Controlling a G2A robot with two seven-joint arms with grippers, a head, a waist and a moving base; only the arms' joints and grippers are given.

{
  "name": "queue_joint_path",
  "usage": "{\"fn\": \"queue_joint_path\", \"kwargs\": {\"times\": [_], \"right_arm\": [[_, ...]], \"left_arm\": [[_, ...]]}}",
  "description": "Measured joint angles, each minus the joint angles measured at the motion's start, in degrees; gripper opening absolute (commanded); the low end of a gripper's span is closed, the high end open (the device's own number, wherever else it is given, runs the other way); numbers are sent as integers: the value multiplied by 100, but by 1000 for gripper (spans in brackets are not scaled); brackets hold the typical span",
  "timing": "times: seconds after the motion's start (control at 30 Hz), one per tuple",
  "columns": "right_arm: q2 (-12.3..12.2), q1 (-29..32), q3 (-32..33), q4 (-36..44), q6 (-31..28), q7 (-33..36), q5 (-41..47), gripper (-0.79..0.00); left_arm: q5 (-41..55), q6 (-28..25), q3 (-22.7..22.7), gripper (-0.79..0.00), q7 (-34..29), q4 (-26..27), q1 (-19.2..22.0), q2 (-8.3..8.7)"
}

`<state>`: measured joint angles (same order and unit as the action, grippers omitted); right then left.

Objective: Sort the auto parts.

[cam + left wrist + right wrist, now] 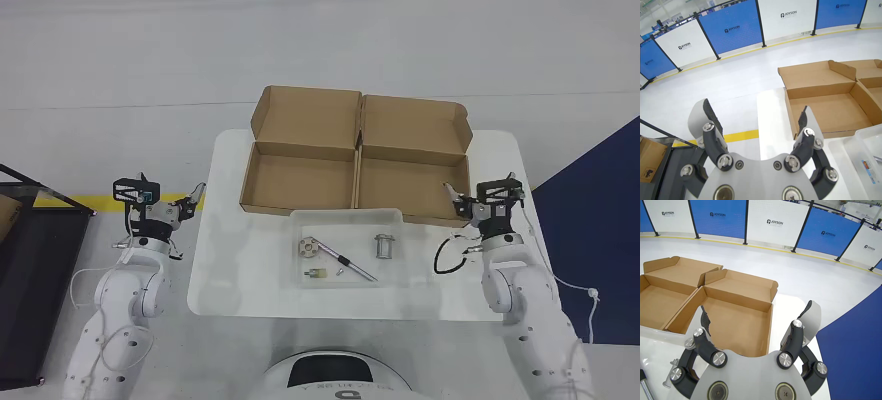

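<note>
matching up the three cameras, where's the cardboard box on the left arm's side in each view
top view: box at the table's far edge on the left arm's side, just beyond the clear tray.
left wrist view: the nearer box, just past the left hand.
right wrist view: the farther box, beyond the second box.
shared landmark: that second box, set against it side by side.

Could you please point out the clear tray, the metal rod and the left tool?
clear tray (pixel 392 272): top view, bare floor of the tray.
metal rod (pixel 349 264): top view, middle of its shaft.
left tool (pixel 755 106): left wrist view, midway between its fingertips.
</note>
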<state>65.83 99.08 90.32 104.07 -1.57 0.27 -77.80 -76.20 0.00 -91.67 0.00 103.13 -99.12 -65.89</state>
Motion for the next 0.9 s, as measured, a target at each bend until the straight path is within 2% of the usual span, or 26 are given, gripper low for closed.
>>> {"fn": "queue_joint_path", "kwargs": {"times": [0.13,0.27,0.63,0.73,0.77,0.87,0.9], "right_arm": [[-15,-113,-535,172,-810,156,-704,0],[-42,-303,-834,162,-1710,310,-925,0],[-60,-351,-891,93,-1941,441,-808,0],[-147,-714,-885,-173,-3105,956,-250,0],[-187,-907,-860,-301,-3849,1282,-33,0],[-260,-1397,-1021,-547,-5338,2238,188,0],[-280,-1517,-1168,-579,-5554,2528,217,0]], "left_arm": [[0,0,0,0,0,0,0,0],[0,0,0,0,0,0,0,0],[0,0,0,0,0,0,0,0],[0,0,0,0,0,0,0,0],[0,0,0,0,0,0,0,0],[0,0,0,0,0,0,0,0],[0,0,0,0,0,0,0,0]]}}
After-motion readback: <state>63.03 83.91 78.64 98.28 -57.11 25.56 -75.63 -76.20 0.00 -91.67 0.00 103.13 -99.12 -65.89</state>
